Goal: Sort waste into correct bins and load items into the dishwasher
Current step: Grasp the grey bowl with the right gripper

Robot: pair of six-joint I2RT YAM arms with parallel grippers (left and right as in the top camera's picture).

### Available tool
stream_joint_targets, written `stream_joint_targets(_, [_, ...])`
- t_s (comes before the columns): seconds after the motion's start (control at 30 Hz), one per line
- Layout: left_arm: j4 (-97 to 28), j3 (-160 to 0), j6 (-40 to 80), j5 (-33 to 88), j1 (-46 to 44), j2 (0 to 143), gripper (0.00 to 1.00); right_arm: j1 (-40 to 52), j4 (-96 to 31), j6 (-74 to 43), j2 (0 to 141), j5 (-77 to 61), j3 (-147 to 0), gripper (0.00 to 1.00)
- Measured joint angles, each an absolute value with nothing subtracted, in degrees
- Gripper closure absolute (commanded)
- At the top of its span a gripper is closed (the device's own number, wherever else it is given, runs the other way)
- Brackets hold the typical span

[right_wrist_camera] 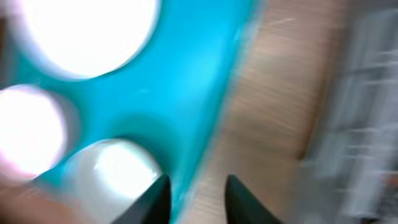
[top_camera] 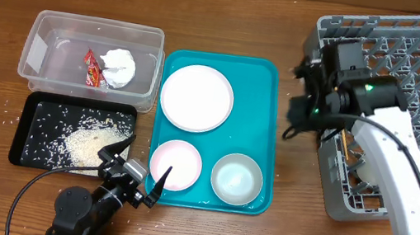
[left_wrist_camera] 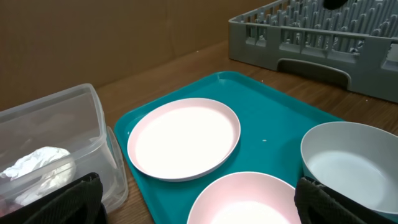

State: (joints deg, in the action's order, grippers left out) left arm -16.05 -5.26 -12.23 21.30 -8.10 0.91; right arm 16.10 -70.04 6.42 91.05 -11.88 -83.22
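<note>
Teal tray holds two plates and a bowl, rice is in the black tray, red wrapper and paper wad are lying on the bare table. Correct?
One thing is off: the red wrapper and paper wad lie inside the clear tub, not on the table. The overhead view shows it. The rest stands as stated.

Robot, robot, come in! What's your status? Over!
Left claw open at small plate; right claw open, empty. Wrapper and paper wad in tub. Nothing blocking.
</note>
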Motion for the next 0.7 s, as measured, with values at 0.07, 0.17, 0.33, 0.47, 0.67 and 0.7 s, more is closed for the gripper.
stream_joint_targets(0.07, [-16.1,-5.3,-12.2,21.3,-8.1,0.9,0.0,18.3,-73.5,5.8,90.3,-16.4,-83.2,0.75])
stream_joint_targets(0.17, [-16.1,-5.3,-12.2,21.3,-8.1,0.9,0.0,20.9,-74.3,3.5,90.3,-19.4,-80.9,0.67])
stream_joint_targets(0.33, [-16.1,-5.3,-12.2,21.3,-8.1,0.9,0.0,26.5,-66.5,-3.1,90.4,-17.5,-69.3,0.55])
stream_joint_targets(0.47, [-16.0,-5.3,-12.2,21.3,-8.1,0.9,0.0,28.1,-56.6,-11.0,90.5,-10.3,-59.8,0.59])
stream_joint_targets(0.67, [-16.1,-5.3,-12.2,21.3,-8.1,0.9,0.0,28.2,-50.5,-13.5,90.5,-11.6,-52.4,0.83])
stream_joint_targets(0.7, [-16.1,-5.3,-12.2,21.3,-8.1,0.9,0.0,28.2,-50.0,-13.5,90.5,-11.9,-51.4,0.88])
